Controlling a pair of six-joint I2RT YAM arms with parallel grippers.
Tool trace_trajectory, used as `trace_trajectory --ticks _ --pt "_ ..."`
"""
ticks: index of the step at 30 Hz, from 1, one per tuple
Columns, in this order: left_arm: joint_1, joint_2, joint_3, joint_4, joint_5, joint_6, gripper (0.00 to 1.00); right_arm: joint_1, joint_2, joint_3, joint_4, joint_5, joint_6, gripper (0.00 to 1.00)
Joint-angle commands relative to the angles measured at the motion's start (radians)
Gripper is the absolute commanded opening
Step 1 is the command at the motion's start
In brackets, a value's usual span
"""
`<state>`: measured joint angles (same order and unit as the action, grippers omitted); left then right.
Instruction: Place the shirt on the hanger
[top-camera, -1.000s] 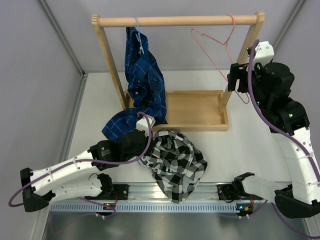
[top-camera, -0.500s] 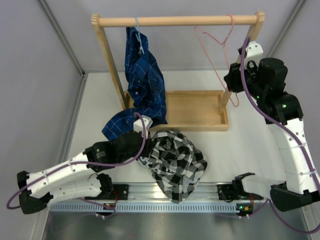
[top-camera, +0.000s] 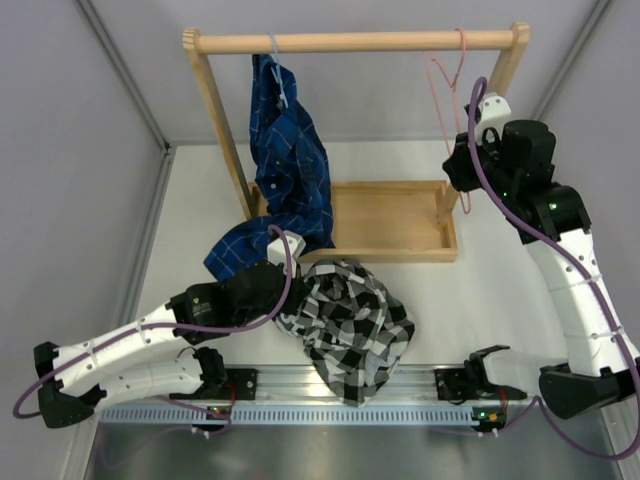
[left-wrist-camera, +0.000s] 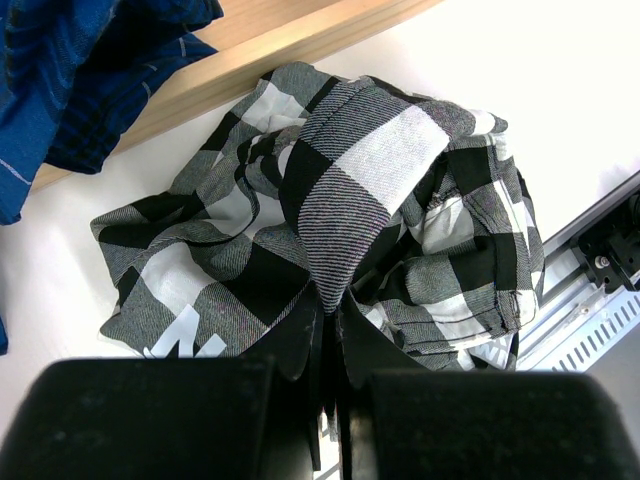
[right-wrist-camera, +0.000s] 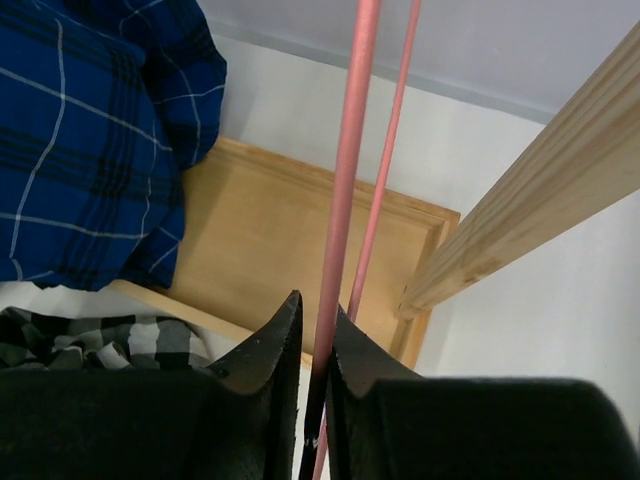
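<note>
The black-and-white check shirt (top-camera: 352, 325) lies crumpled on the table in front of the rack. My left gripper (left-wrist-camera: 330, 312) is shut on a raised fold of the shirt (left-wrist-camera: 345, 215); white lettering shows at its near edge. The pink wire hanger (top-camera: 447, 95) hangs by its hook from the right end of the wooden rail. My right gripper (top-camera: 462, 162) sits beside the rack's right post, shut on a wire of the hanger (right-wrist-camera: 345, 190). In the right wrist view the pink wire runs up between the two black fingers (right-wrist-camera: 270, 345).
A wooden rack (top-camera: 360, 42) with a tray base (top-camera: 392, 222) stands at the back. A dark blue plaid shirt (top-camera: 288, 165) hangs on a pale hanger at the rail's left end and drapes down to the table. A metal rail (top-camera: 330, 395) runs along the near edge.
My right gripper moved left and toward the rack, then shut on the pink hanger, which swung edge-on beside the post. The left arm shifted slightly and keeps its hold on the shirt.
</note>
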<state>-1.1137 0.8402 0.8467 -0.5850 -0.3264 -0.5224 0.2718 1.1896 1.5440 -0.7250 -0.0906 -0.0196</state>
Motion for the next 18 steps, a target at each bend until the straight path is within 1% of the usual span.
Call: trace_trajectory --ticks 1,3,7,9,14,18 --pt "0.0 -0.009 -0.008 0.017 -0.005 -0.005 0.0 -0.014 -0.021 0.008 0.039 0.026 0.012 0.1" --pt "0.0 -0.009 -0.006 0.022 -0.007 -0.005 0.0 -0.014 -0.03 0.013 0.042 0.034 0.012 0.07" --pt "0.0 -0.001 -0.003 0.025 -0.002 -0.004 0.0 -0.014 -0.041 0.033 0.042 0.046 0.013 0.05" --pt "0.0 0.003 0.0 0.025 -0.002 -0.005 0.0 -0.014 -0.044 0.041 0.042 0.06 0.012 0.0" --pt "0.0 0.011 0.008 0.025 -0.002 -0.005 0.0 -0.014 -0.065 0.038 0.076 0.069 0.012 0.0" --pt "0.0 0.004 0.012 0.031 -0.007 -0.008 0.0 -0.013 -0.087 0.045 0.105 0.048 0.012 0.0"
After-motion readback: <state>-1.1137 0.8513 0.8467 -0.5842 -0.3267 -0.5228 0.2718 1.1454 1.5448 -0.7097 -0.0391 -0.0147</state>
